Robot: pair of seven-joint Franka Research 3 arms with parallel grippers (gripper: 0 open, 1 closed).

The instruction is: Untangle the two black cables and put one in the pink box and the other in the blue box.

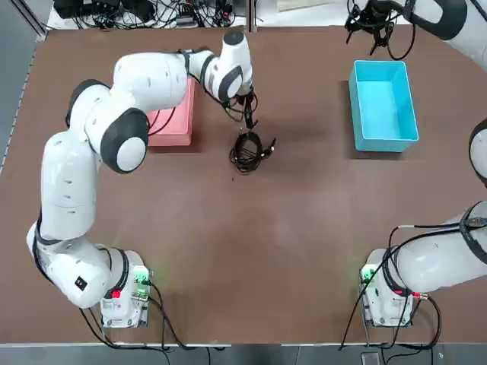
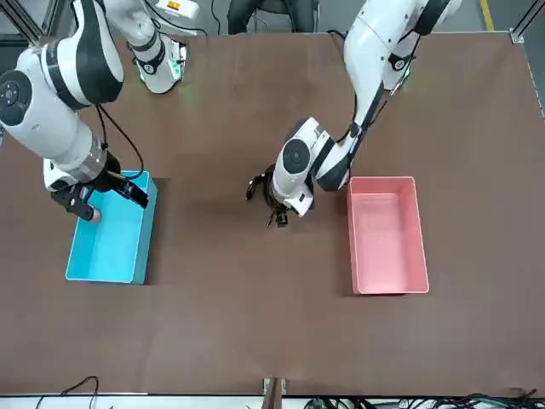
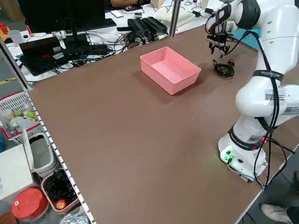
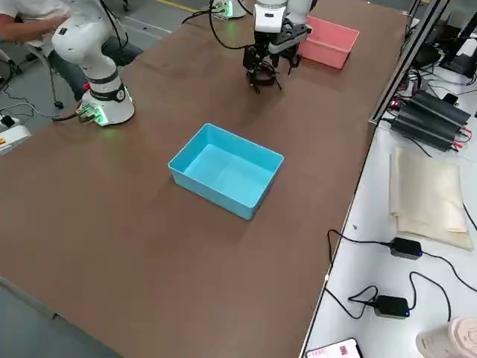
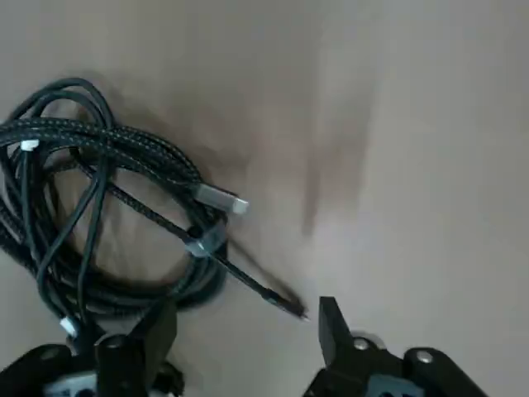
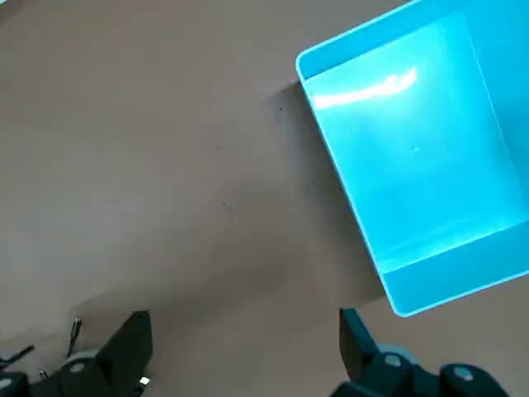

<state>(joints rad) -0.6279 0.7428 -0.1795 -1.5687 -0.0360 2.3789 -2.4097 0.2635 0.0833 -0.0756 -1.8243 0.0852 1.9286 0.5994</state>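
Left gripper (image 5: 240, 331) over the tangle, fingers apart

We see the pink box (image 1: 173, 122) and blue box (image 1: 383, 106) both empty, the 2 cables (image 1: 249, 149) knotted on the table between them; right gripper (image 6: 240, 347) waits with fingers apart by the blue box. We'd close on 1 loose strand, not the bundle

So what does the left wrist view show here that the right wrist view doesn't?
Only the left wrist view shows the two black cables as one tangled coil on the table, a silver plug end sticking out, with the left gripper open just beside the coil and holding nothing. Only the right wrist view shows the blue box, empty, with the right gripper open over bare table next to it. Both share the brown table surface and open, empty fingers; neither shows the pink box.
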